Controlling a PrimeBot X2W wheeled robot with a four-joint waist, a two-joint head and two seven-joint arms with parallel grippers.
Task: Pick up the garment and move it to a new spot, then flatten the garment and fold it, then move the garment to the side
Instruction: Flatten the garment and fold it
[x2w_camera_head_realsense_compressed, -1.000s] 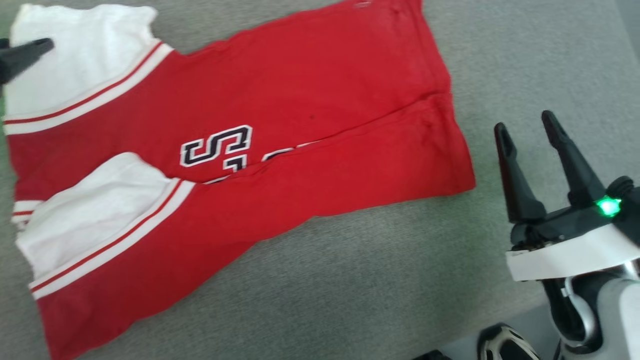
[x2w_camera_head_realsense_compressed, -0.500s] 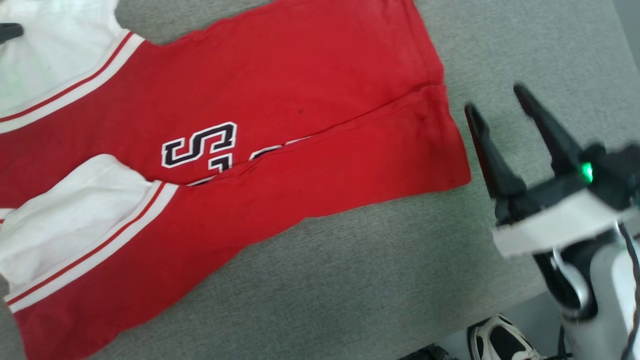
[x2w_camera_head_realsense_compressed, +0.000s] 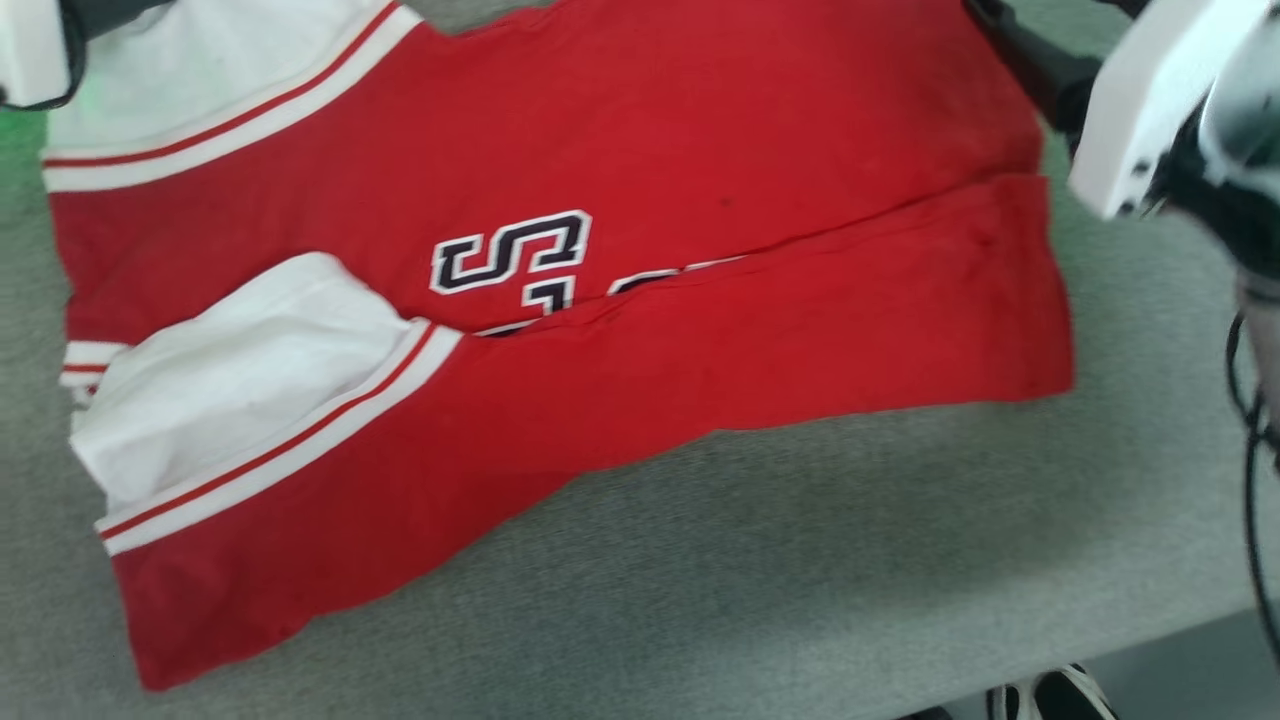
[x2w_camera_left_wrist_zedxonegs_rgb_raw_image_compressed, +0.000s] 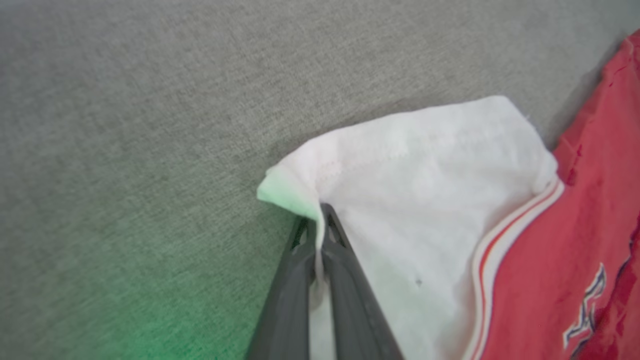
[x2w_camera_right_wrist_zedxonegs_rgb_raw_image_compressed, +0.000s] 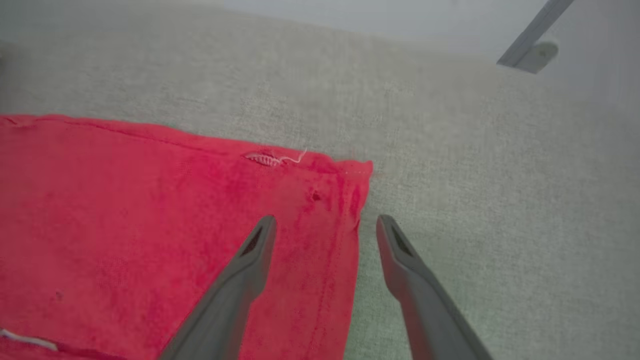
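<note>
The garment (x2w_camera_head_realsense_compressed: 620, 300), bright red with white sleeves, striped trim and dark lettering, lies spread on the grey table, its near part folded over. In the left wrist view my left gripper (x2w_camera_left_wrist_zedxonegs_rgb_raw_image_compressed: 320, 212) is shut on the outer corner of a white sleeve (x2w_camera_left_wrist_zedxonegs_rgb_raw_image_compressed: 425, 200), a pinch of cloth between its tips. My right gripper (x2w_camera_right_wrist_zedxonegs_rgb_raw_image_compressed: 322, 225) stands open over the garment's far right corner (x2w_camera_right_wrist_zedxonegs_rgb_raw_image_compressed: 350, 175), one finger above the red cloth, the other above bare table. The head view catches part of my right arm (x2w_camera_head_realsense_compressed: 1140, 110) at the top right.
Grey fabric-covered table (x2w_camera_head_realsense_compressed: 800, 600) extends in front of and to the right of the garment. Its near edge runs along the lower right, with a shoe (x2w_camera_head_realsense_compressed: 1050, 695) on the floor below. A cable (x2w_camera_head_realsense_compressed: 1250, 400) hangs by the right arm.
The head camera has shifted. My left gripper has shut on the white sleeve corner. My right arm has reached forward from the near right to the garment's far right corner, still open.
</note>
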